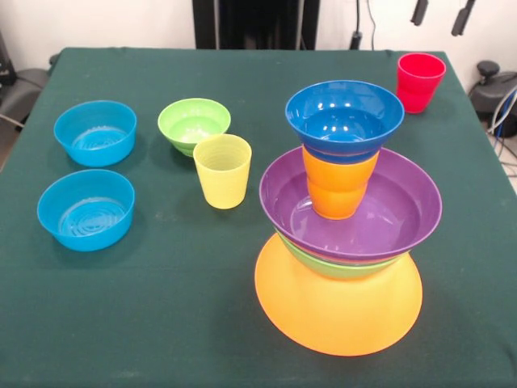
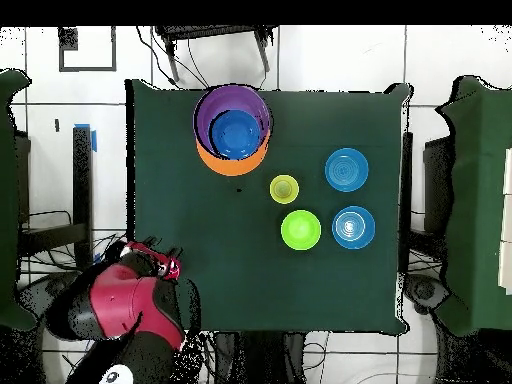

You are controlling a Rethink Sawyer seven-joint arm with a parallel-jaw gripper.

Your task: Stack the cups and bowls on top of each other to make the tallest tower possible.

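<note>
Currently the tower (image 1: 343, 218) comprises five smooth plastic pieces: inverted orange cone base, green bowl, purple bowl, ribbed orange cup, dark blue bowl. Unstacked on the cloth-covered table (image 1: 202, 315): yellow cup (image 1: 222, 170), red cup (image 1: 419, 82), small green bowl (image 1: 194, 124), two light blue bowls (image 1: 94, 132). Jaws state: open.

The tower (image 1: 343, 234) stood on its upturned orange base, green and purple bowls above, an orange cup (image 1: 338, 187) capped by the dark blue bowl (image 1: 344, 120). A yellow cup (image 1: 222, 170) stood just beside it.
</note>
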